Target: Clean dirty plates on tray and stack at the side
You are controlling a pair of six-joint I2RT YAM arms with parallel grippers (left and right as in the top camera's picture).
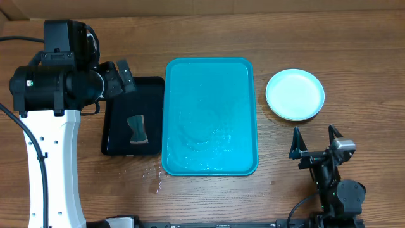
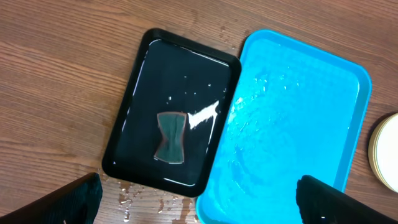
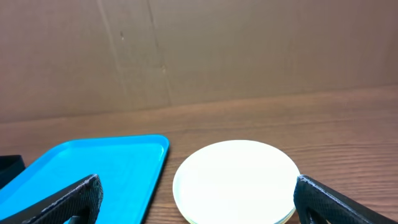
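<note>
The tray (image 1: 211, 117) lay bare but wet, and the plates (image 1: 295, 94) sat stacked on the table at its 3 o'clock, pale blue one on top. The left gripper (image 1: 119, 75) hung with jaws released over the black tray (image 1: 117, 120) holding the sponge (image 1: 137, 129). The right gripper (image 1: 313, 136), jaws also released, waited at the stack's 6 o'clock. A careless forward reach there could shove the stack, since wet plates would likely slide apart

Turquoise tray (image 1: 211, 117), water-beaded, between black tray (image 1: 117, 126) with dark sponge (image 1: 137, 130) and light blue plate (image 1: 295, 94)
</note>
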